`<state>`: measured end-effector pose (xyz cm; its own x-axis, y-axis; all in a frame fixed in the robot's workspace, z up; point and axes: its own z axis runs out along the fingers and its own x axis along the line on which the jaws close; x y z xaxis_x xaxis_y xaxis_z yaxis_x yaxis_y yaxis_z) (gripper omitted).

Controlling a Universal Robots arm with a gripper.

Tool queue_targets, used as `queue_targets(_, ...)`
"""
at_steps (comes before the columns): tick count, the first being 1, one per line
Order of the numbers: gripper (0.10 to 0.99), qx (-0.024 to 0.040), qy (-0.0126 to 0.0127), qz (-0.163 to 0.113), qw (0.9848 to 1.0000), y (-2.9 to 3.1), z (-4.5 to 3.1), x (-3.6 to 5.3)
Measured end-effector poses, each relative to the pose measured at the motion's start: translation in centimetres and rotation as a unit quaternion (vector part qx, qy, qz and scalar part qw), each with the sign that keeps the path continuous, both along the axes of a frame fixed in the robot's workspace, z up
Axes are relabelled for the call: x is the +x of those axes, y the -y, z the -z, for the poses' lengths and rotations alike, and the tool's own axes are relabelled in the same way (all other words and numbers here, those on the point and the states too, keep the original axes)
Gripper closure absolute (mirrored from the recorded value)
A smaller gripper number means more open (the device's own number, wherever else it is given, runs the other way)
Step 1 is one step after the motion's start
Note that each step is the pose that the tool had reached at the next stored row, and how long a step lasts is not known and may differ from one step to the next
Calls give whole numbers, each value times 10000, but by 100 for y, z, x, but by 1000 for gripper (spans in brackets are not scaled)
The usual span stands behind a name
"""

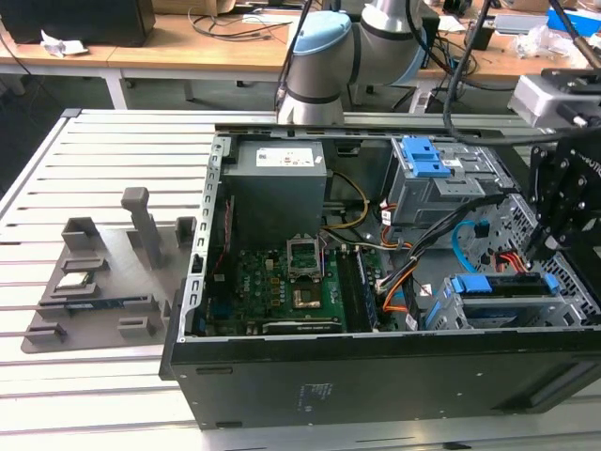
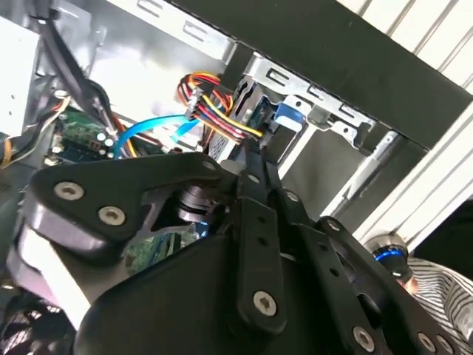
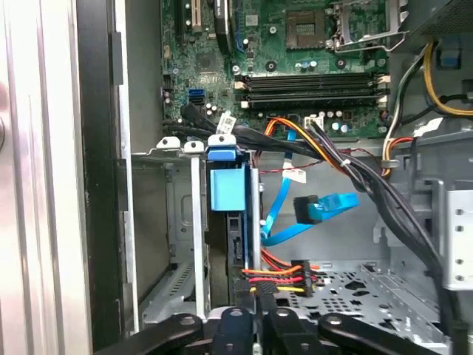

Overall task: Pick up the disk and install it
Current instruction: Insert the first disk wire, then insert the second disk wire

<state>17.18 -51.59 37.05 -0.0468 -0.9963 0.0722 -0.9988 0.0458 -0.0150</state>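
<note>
The disk point(image 1: 498, 285) stands on edge in the metal drive cage point(image 1: 449, 310) at the case's near corner on the exterior view's right. Its blue carrier frame point(image 3: 225, 188) and its thin edge run along a cage slot. In the second wrist view a bit of the blue frame point(image 2: 287, 117) peeks past the fingers. My gripper point(image 1: 543, 246) hangs just above the disk's end. Its slim black fingers point(image 2: 253, 222) meet at the tips, shut, beside the red-yellow-black power plug point(image 3: 284, 277). Whether the tips touch the disk is hidden.
The open computer case point(image 1: 376, 376) lies on a slatted table. Inside it are the motherboard point(image 1: 282, 287), the grey power supply point(image 1: 279, 188) and a loose blue data cable point(image 3: 318, 211). A second bay with a blue latch point(image 1: 423, 160) sits behind. A grey fixture tray point(image 1: 94, 282) lies at the left.
</note>
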Motion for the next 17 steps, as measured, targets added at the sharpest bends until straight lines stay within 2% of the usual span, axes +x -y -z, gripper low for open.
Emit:
queue_targets(1,980,-1,0,0,10000,-15,-44,0)
queue_targets(3,980,-8,0,0,10000,-59,-178,0)
queue_targets(5,980,-10,0,0,10000,-66,-226,0)
queue_targets(13,980,-11,0,0,10000,-66,-229,0)
queue_targets(14,918,-10,0,0,10000,-66,-229,0)
queue_targets(15,792,-11,0,0,10000,-66,-230,0)
queue_targets(17,792,-12,0,0,10000,-67,-231,0)
